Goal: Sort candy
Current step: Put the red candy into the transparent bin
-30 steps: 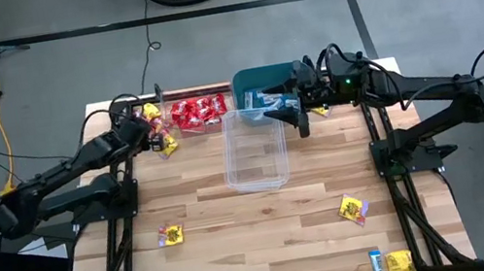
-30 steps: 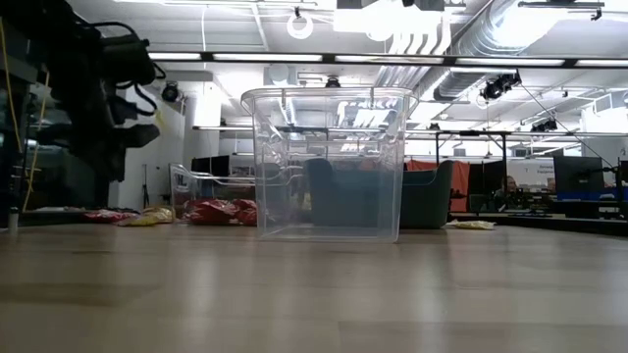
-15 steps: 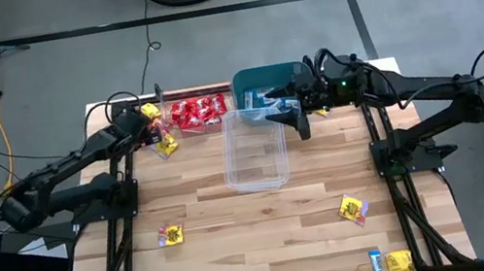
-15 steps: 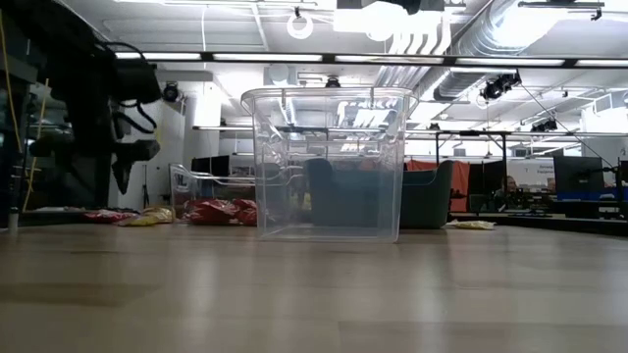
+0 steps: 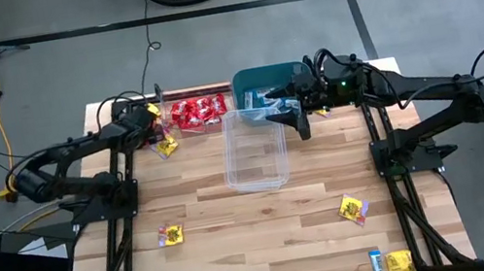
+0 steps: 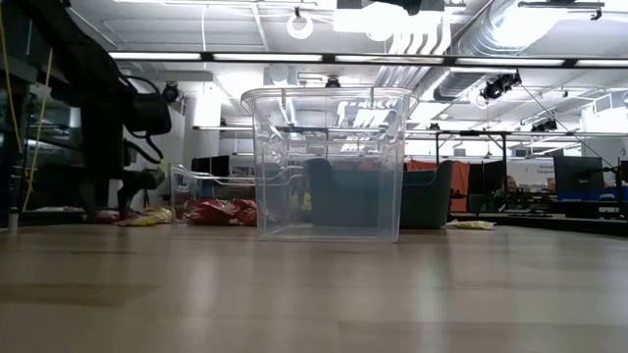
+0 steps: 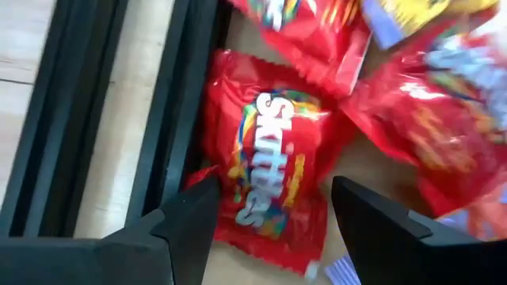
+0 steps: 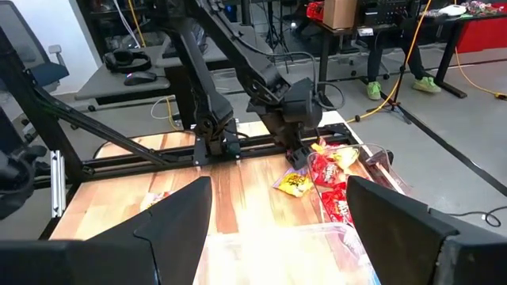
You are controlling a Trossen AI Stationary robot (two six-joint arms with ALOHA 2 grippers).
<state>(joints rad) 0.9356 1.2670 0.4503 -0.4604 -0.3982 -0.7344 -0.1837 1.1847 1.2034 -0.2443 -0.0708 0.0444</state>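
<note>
Wooden worktop: your left hand, fingers spread, straddles a red candy packet lying directly ahead, long axis running away from it.

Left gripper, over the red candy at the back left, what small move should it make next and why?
Probably lower the left gripper a little and close on the red Skittles packet. Its jaws stand open on either side of that packet, nothing is held, and the packet lies flat and uppermost at the edge of the red pile.
</note>
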